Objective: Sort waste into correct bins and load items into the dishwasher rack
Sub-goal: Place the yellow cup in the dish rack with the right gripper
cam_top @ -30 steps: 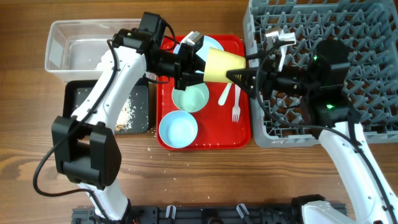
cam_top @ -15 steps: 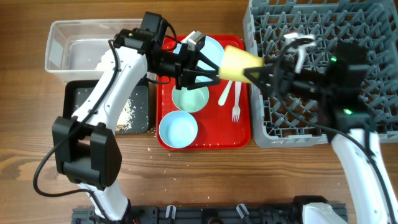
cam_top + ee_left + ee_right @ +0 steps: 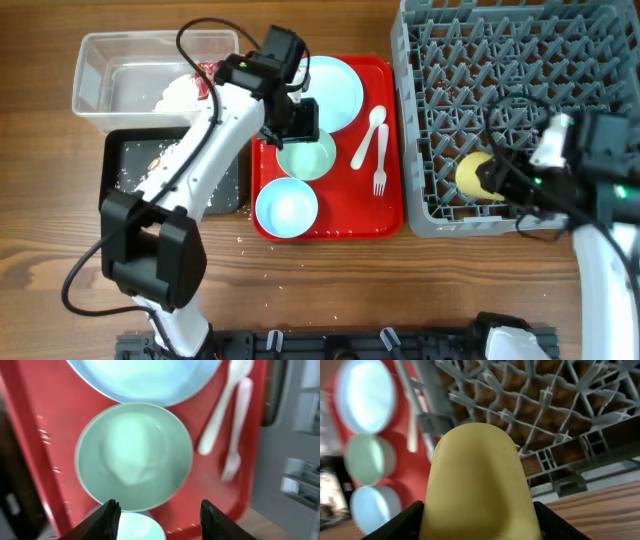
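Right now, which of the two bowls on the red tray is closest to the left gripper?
The mint-green bowl, directly below the open left gripper; the light blue bowl only edges into the wrist view.

Evenly, brightly lit from above, with soft faint shadows on the table [image 3: 330,290]; crisp overhead except for the blurred right arm, yet motion-blurred in both wrist views, worst at the left edges, with the near yellow cup [image 3: 477,485] soft.
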